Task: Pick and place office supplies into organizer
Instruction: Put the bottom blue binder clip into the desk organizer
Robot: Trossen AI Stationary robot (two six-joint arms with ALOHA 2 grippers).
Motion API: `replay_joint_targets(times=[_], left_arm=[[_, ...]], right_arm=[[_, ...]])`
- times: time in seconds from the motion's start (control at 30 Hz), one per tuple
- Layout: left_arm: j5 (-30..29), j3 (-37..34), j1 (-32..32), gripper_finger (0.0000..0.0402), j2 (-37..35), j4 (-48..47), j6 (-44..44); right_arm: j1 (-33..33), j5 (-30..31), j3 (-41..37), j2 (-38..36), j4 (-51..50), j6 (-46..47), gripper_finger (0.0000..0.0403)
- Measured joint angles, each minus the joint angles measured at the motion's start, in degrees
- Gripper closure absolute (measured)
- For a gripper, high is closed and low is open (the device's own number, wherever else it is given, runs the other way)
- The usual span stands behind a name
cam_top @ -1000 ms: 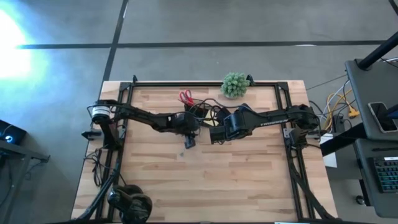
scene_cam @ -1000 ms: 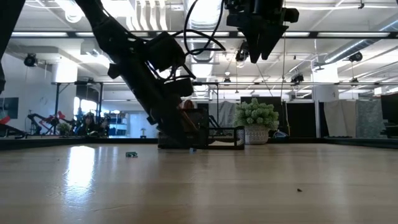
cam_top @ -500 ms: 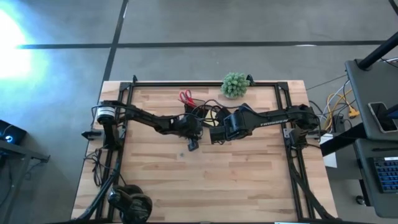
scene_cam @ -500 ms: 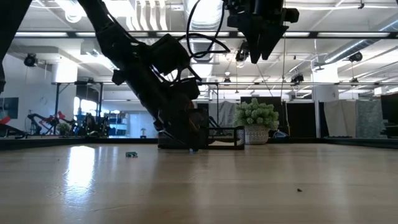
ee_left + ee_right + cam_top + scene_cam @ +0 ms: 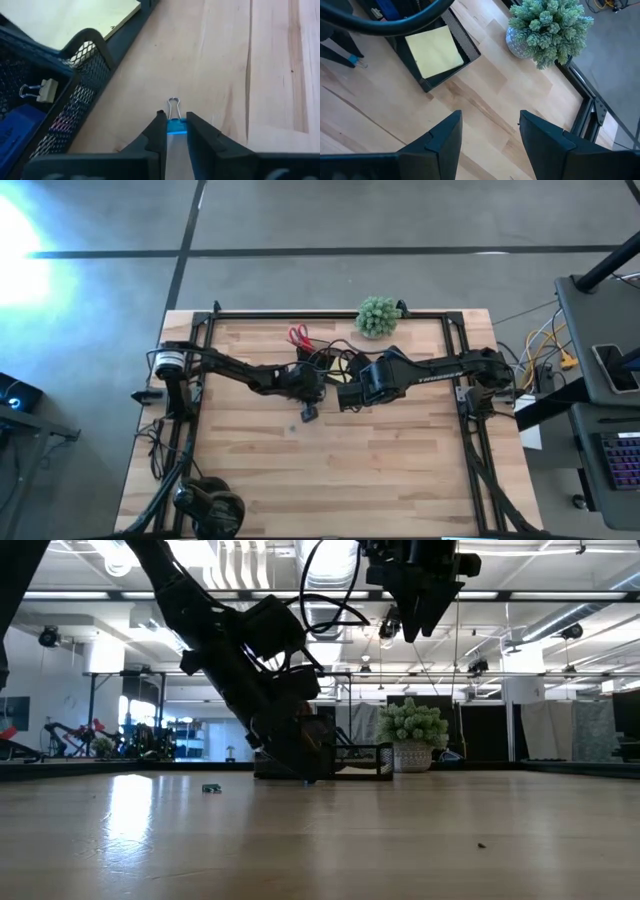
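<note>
**Left gripper clamps a blue binder clip beside the mesh organizer**

Down at the bottom centre of the left wrist view, the left gripper [image 5: 176, 131] has its two dark fingers pressed onto a small blue binder clip [image 5: 176, 126], whose wire loop pokes out beyond the fingertips just above the pale wooden table [image 5: 240, 65]. The black wire-mesh desk organizer [image 5: 75, 85] fills the upper left of that frame, close beside the clip but not touching it. Inside its mesh compartment lie a beige binder clip [image 5: 40, 90] and a blue block-shaped item [image 5: 17, 125]. In the right wrist view a square yellow sticky-note pad [image 5: 434, 51] lies flat in another compartment, at the upper left of the frame.

From the high view, red-handled scissors [image 5: 298, 336] lie near the table's top edge, left of the round green potted plant [image 5: 377, 316]. Black headphones [image 5: 208, 508] rest at the lower left corner.

Higher up, the right gripper [image 5: 487, 132] hangs above the table with its fingers spread wide apart and nothing between them.

Across the low view, a tiny green item [image 5: 211, 788] sits alone on the wood at the left, and a large hall with ceiling lights stretches behind the table.
</note>
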State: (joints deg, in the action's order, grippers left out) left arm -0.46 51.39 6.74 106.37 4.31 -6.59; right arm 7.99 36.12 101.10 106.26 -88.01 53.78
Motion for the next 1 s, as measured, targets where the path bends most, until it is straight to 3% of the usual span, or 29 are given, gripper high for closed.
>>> replay_joint_targets(times=[0.3, 0.6, 1.0], left_arm=[[0.22, 0.3, -0.14, 0.037, -5.53, -7.58, 1.26], [-10.79, 0.82, 0.9, 0.0371, -16.11, -11.39, 6.48], [-11.63, 2.82, 8.83, 0.0372, -9.86, -10.81, 7.62]], right_arm=[[0.0, 0.04, -0.01, 0.0, -0.02, 0.0, 0.0216], [0.0, 1.24, -0.01, 0.0, 0.02, 0.21, 0.0216], [-0.02, 1.53, -0.01, -0.04, 0.36, 0.24, 0.0216]])
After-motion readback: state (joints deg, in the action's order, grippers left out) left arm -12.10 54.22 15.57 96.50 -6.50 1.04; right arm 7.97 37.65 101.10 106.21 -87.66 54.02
